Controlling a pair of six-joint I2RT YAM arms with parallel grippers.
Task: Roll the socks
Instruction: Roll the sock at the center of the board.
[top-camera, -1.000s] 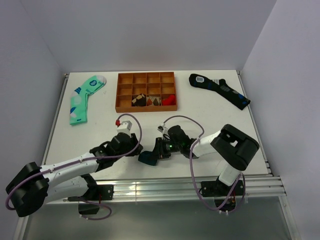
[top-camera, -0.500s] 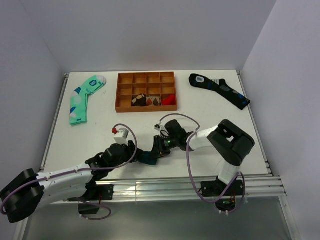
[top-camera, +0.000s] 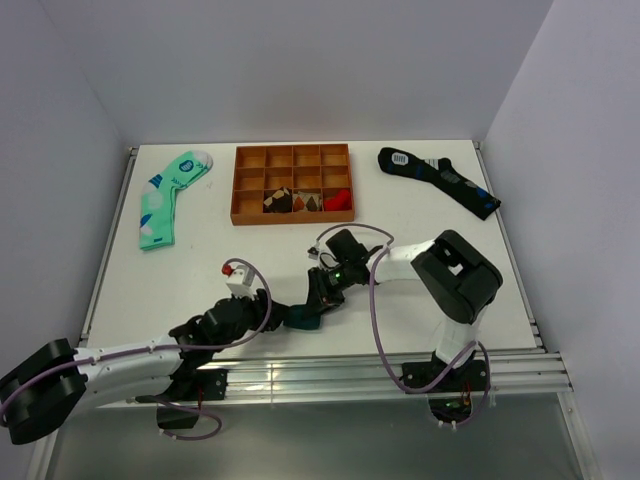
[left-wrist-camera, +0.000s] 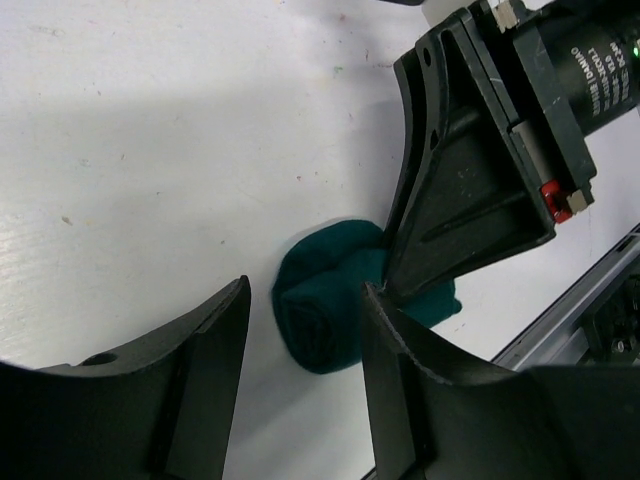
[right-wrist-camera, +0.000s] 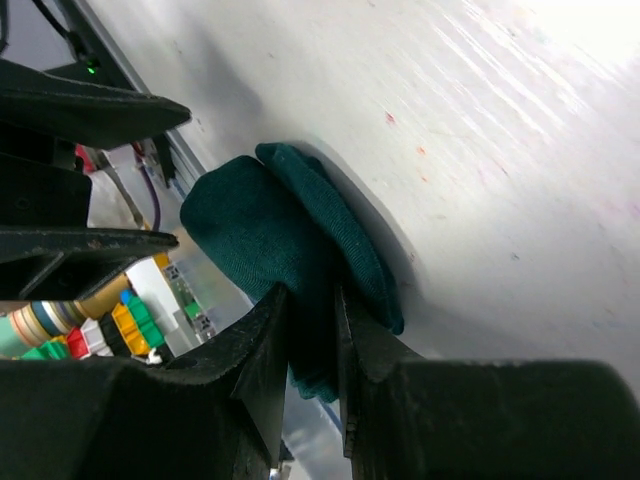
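Right hand pinches the socks, a tight dark-teal roll; left hand spread just beside it

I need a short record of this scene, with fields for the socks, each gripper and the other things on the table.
socks: dark teal, rolled into a bundle, lying on the white table near its front edge
right gripper: fingers shut on the fabric of the roll
left gripper: fingers apart, the roll just ahead of the gap; no grip visible
tray: orange, with compartments, at the back; small items in its front row
other socks: mint-green sock back left, black sock back right, both lying flat
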